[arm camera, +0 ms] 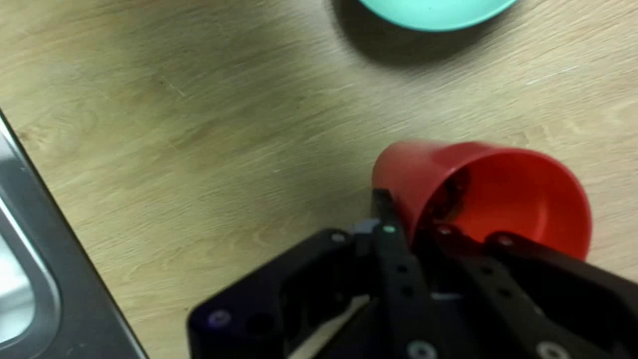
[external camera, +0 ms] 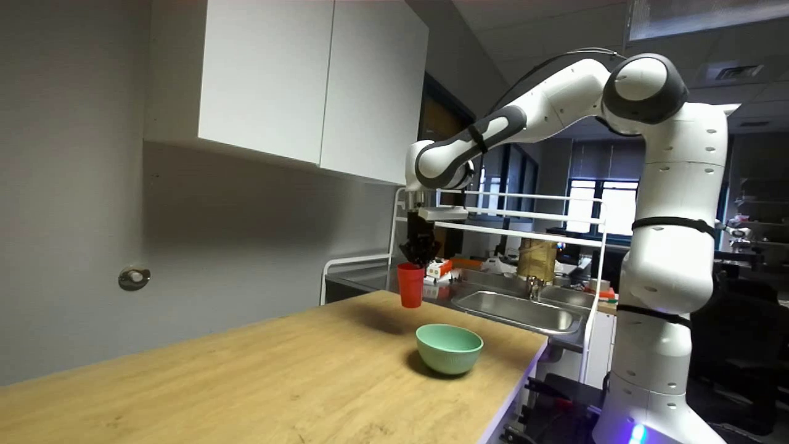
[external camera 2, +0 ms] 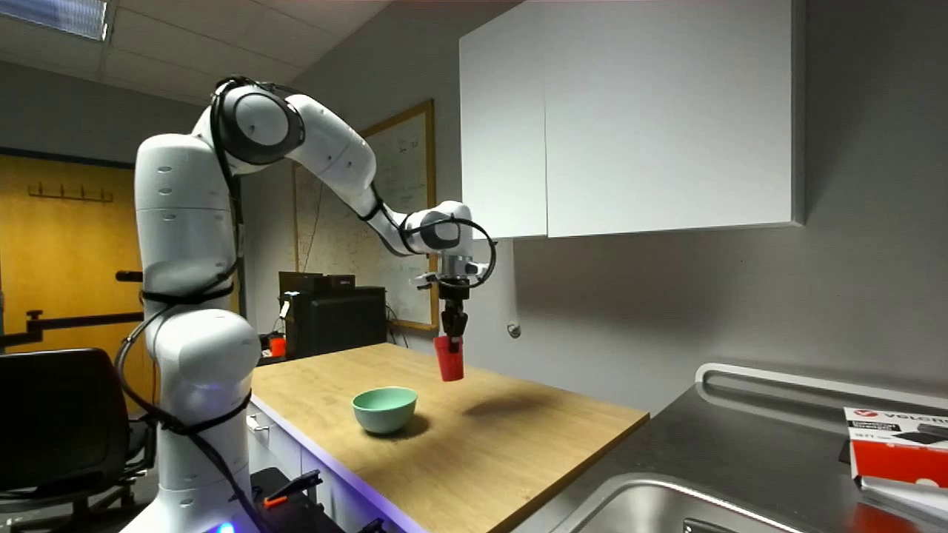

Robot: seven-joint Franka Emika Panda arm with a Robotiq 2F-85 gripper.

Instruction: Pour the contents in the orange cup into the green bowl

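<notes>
in an exterior view the fingers point(external camera 2: 454, 343) were clamped on the cup point(external camera 2: 450, 365), hanging below them. in an exterior view the bowl point(external camera: 449, 357) stood lower than them, on the table point(external camera: 246, 376). in wrist view something dark point(arm camera: 453, 194) showed inside the cup.

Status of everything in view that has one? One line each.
Orange cup: held above the tabletop, roughly upright, something dark inside.
Gripper: closed on the cup's wall.
Green bowl: upright on the tabletop, no contents visible, inside only partly seen.
Cabinet doors: shut.
Base light: lit blue.
Faucet: too small to tell.
</notes>
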